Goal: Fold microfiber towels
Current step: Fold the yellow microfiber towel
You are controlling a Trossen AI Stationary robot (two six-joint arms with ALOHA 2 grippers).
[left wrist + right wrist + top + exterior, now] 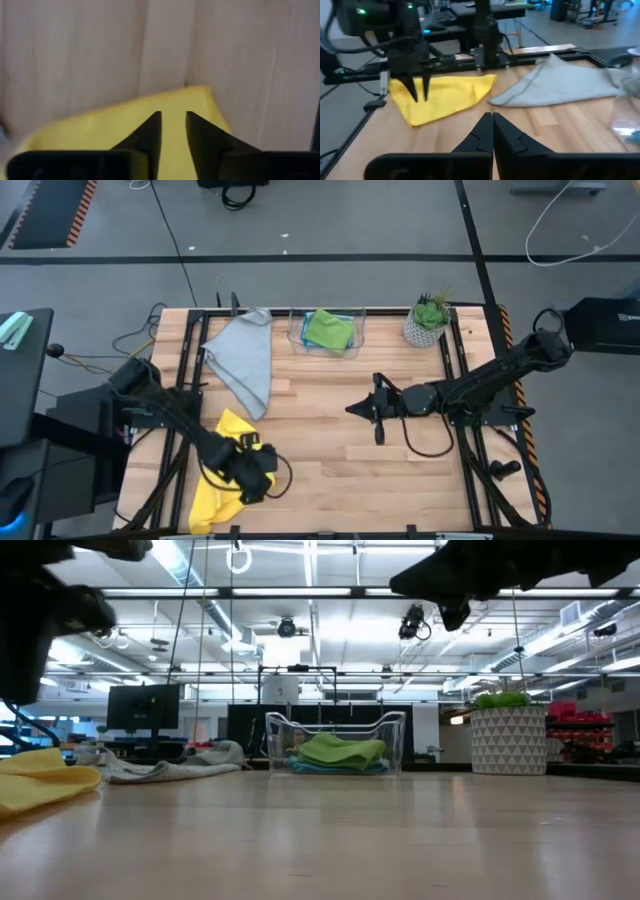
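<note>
Working the yellow towel (222, 480) now, left pincer (173, 131) hanging right above its corner with fingers a narrow gap apart and empty, right pincer (492, 131) pinched shut mid-table, so probably calling for another grab at an edge to fold.

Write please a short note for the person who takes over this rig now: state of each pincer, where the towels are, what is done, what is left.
Left pincer: open, holding nothing, just above the soft yellow microfiber towel at the table's front left.
Right pincer: shut, empty, hovering over the table's middle.
Grey microfiber towel: lies unfolded at back left.
Done: folded green towel lies on the light blue towel in the clear plastic bin at the back.
Left: the yellow towel looks partly folded; then fold the grey one.
</note>
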